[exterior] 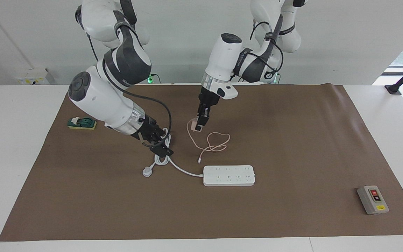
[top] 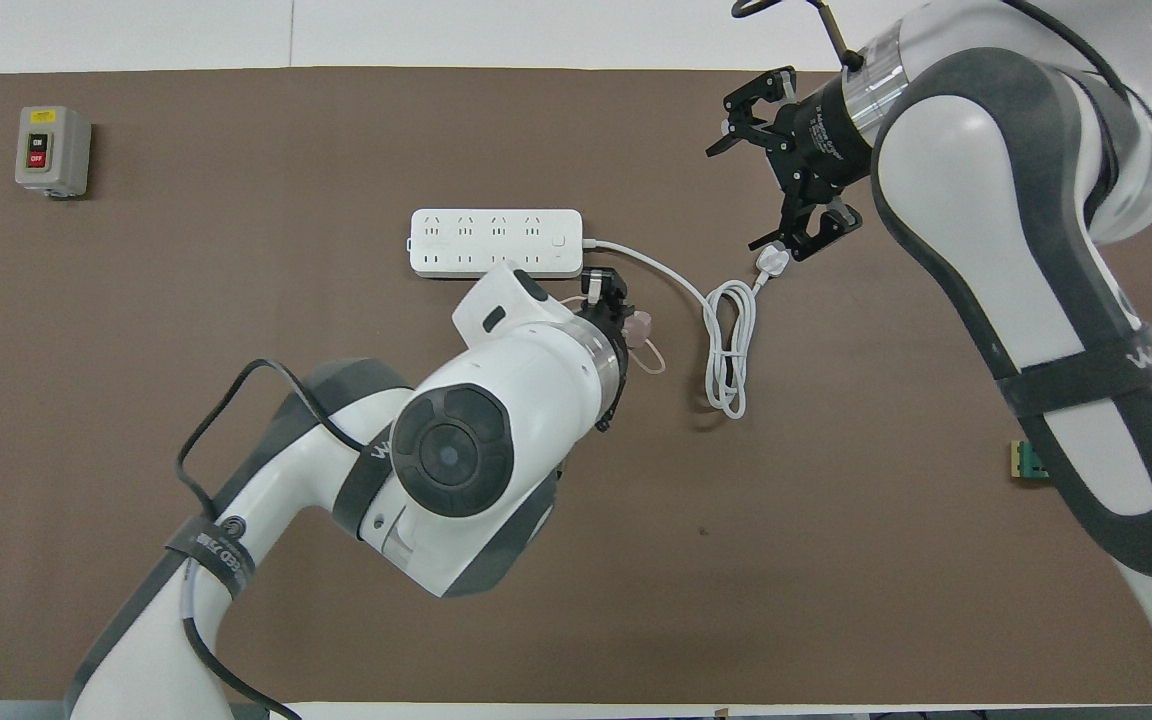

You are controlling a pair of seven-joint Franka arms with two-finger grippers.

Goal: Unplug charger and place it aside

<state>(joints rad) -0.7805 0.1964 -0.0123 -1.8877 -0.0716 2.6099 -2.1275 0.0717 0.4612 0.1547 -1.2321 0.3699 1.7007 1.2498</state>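
My left gripper (exterior: 202,126) is shut on the charger (exterior: 195,125), a small pale pink cube. It holds the cube well above the brown mat, clear of the white power strip (exterior: 228,175) and over the mat nearer to the robots than the strip. The thin pink cable (exterior: 217,141) hangs down and lies looped on the mat. In the overhead view the left arm covers most of the charger (top: 642,326) beside its gripper (top: 609,297). My right gripper (exterior: 159,145) is open and empty over the power strip's coiled white cord (exterior: 163,160), and it also shows in the overhead view (top: 781,175).
The white cord runs from the power strip (top: 496,242) to a white plug (exterior: 147,172) lying on the mat. A grey switch box (exterior: 373,200) sits toward the left arm's end. A green and yellow block (exterior: 82,123) sits toward the right arm's end.
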